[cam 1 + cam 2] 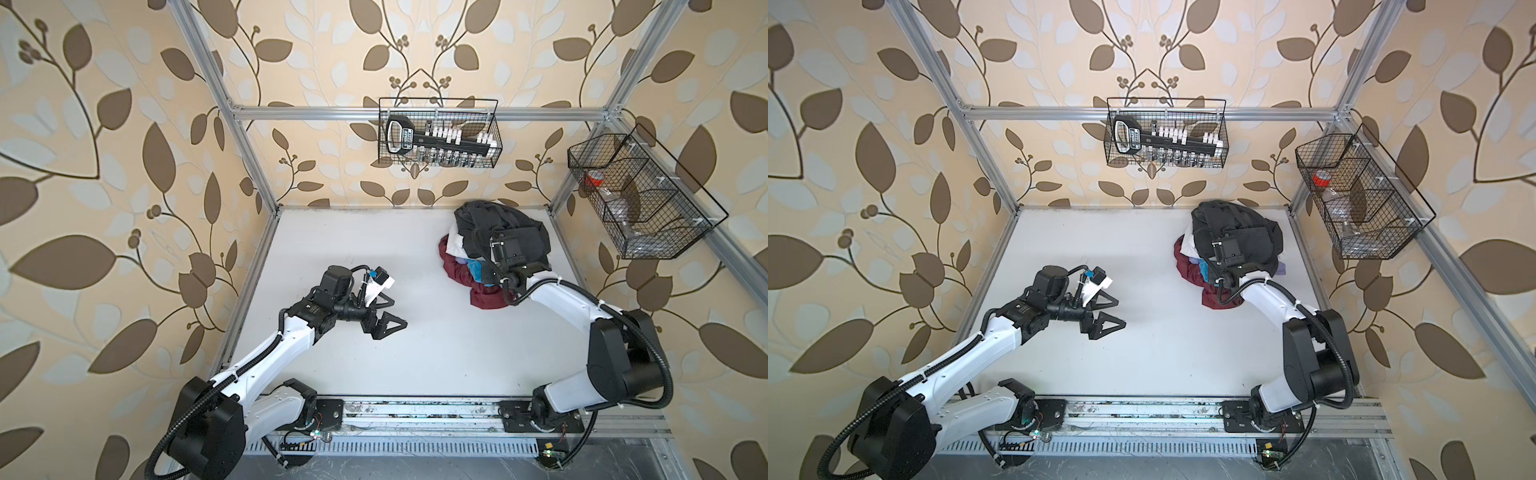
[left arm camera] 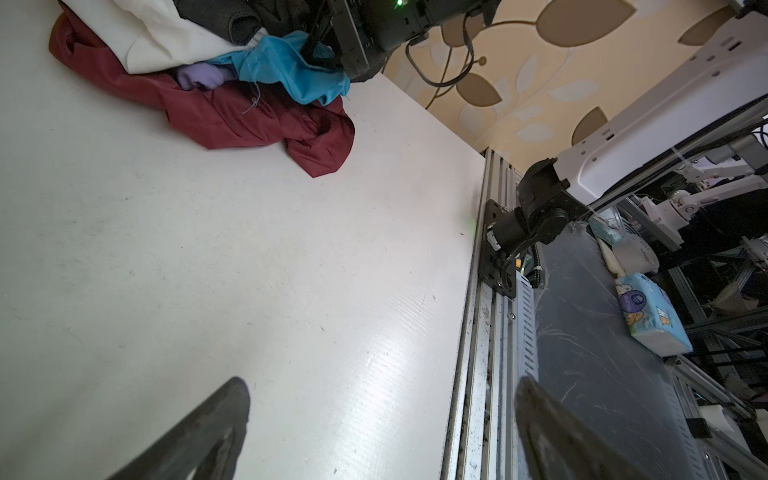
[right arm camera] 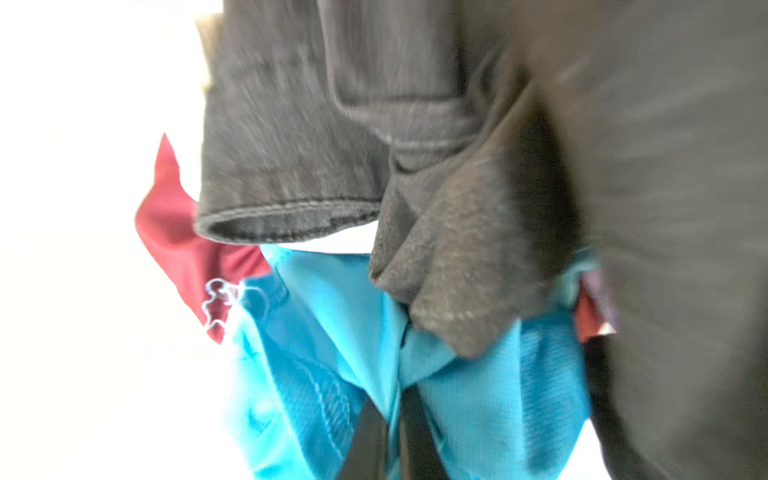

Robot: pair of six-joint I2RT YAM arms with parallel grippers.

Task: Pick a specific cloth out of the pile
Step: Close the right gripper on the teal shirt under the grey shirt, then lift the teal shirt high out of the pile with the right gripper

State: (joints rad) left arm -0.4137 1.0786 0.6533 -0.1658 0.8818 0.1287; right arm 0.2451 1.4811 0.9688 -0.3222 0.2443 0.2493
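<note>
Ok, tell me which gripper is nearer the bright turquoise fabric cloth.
Right. The right gripper is shut on the bright turquoise fabric cloth; the left gripper hovers open over the white table, well apart.

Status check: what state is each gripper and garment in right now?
right gripper: shut on the cloth.
left gripper: open, empty, above the table.
cloth: pinched, partly under the dark grey garment.
pile: heaped, dark grey garment on top.
maroon garment: crumpled on the table, under the pile.
</note>
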